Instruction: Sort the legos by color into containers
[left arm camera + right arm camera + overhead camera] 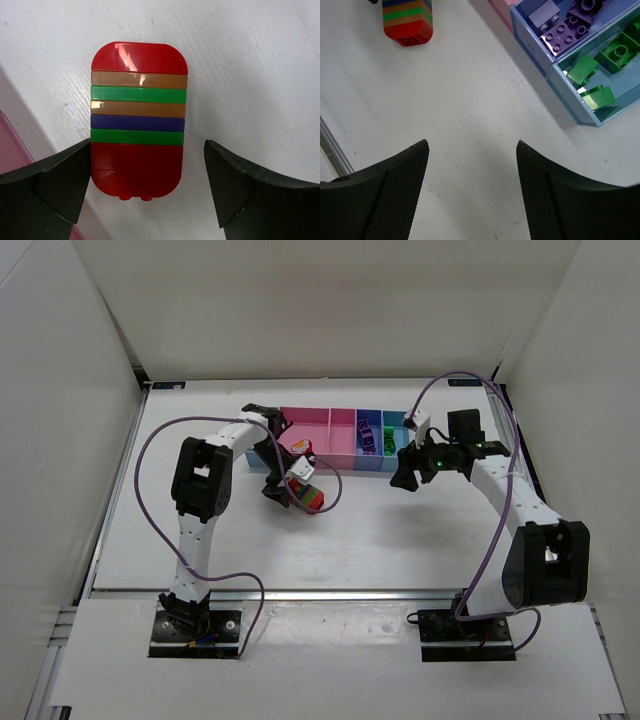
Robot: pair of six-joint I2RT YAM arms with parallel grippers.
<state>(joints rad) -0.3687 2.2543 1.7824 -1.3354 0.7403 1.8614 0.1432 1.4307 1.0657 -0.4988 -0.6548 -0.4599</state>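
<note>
A multicoloured chunk of legos (137, 120) lies flat on the white table, its bands red, orange, green, orange, purple, green and red. My left gripper (147, 185) is open around the chunk's near red end: the left finger (65, 185) is at its edge, and a clear gap separates the chunk from the right finger (230, 185). From above, the chunk (311, 497) sits just in front of the containers (325, 430). My right gripper (472, 165) is open over bare table with nothing between its fingers. It hovers in front of the row's right end (405, 475).
Purple legos (565, 30) lie in the dark blue bin and green legos (600, 65) in the light blue bin beside it. A small red and orange piece (300, 447) shows at the wide pink bin by my left wrist. White walls enclose the table.
</note>
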